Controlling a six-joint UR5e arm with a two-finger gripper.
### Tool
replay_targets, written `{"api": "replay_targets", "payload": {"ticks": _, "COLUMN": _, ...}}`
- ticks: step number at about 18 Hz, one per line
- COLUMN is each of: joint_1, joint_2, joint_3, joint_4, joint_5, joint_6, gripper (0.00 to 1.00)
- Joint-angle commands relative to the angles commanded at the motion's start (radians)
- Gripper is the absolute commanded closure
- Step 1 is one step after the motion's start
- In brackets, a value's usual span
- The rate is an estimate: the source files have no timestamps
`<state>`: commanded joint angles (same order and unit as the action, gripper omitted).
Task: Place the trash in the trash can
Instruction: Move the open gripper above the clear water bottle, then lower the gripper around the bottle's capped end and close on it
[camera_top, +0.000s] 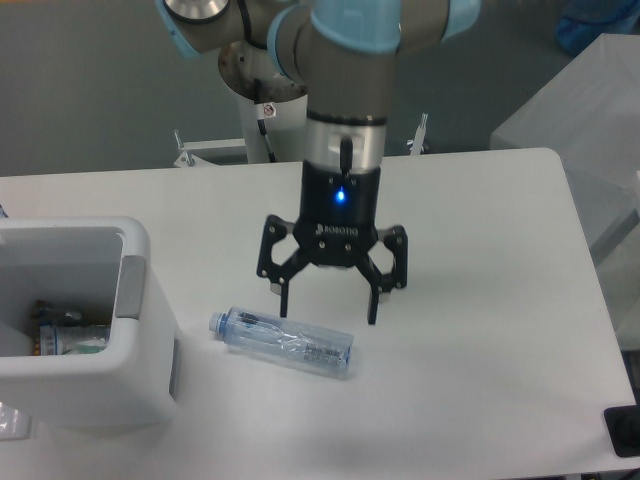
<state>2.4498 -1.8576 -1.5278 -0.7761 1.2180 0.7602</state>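
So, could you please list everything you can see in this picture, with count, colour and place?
bottle: one, clear with pale blue cap, lying on its side on the table, right of the bin.
trash can: one, white with a grey strip on its right rim, at the table's left edge; some items inside, unclear.
wrapper: one, see-through, bottom-left corner by the bin.
table: one, white.
pedestal: one, white, behind the table.
gripper: one, black, jaws open, above the bottle, not touching.

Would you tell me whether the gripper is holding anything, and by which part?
Nothing is held: the gripper is open above the bottle on the table.
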Motion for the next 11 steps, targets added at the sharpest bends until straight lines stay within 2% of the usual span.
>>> {"api": "replay_targets", "payload": {"ticks": 3, "joint_1": 0.000, "joint_2": -0.017, "joint_3": -0.009, "joint_4": -0.017, "joint_5": 0.015, "joint_6": 0.097, "gripper": 0.00}}
{"api": "replay_targets", "payload": {"ticks": 4, "joint_1": 0.000, "joint_2": -0.025, "joint_3": -0.026, "joint_4": -0.018, "joint_5": 0.015, "joint_6": 0.166, "gripper": 0.00}}
{"api": "replay_targets", "payload": {"ticks": 5, "joint_1": 0.002, "joint_2": -0.028, "joint_3": -0.057, "joint_4": -0.022, "joint_5": 0.017, "joint_6": 0.312, "gripper": 0.00}}
{"api": "replay_targets", "payload": {"ticks": 6, "joint_1": 0.000, "joint_2": -0.028, "joint_3": -0.072, "joint_4": -0.025, "joint_5": 0.028, "joint_6": 0.397, "gripper": 0.00}}
{"api": "replay_targets", "payload": {"ticks": 9, "joint_1": -0.008, "joint_2": -0.026, "joint_3": -0.123, "joint_4": -0.052, "joint_5": 0.127, "joint_6": 0.560, "gripper": 0.00}}
{"api": "replay_targets", "payload": {"ticks": 11, "joint_1": -0.026, "joint_2": -0.041, "joint_3": -0.132, "joint_4": -0.083, "joint_5": 0.167, "joint_6": 0.684, "gripper": 0.00}}
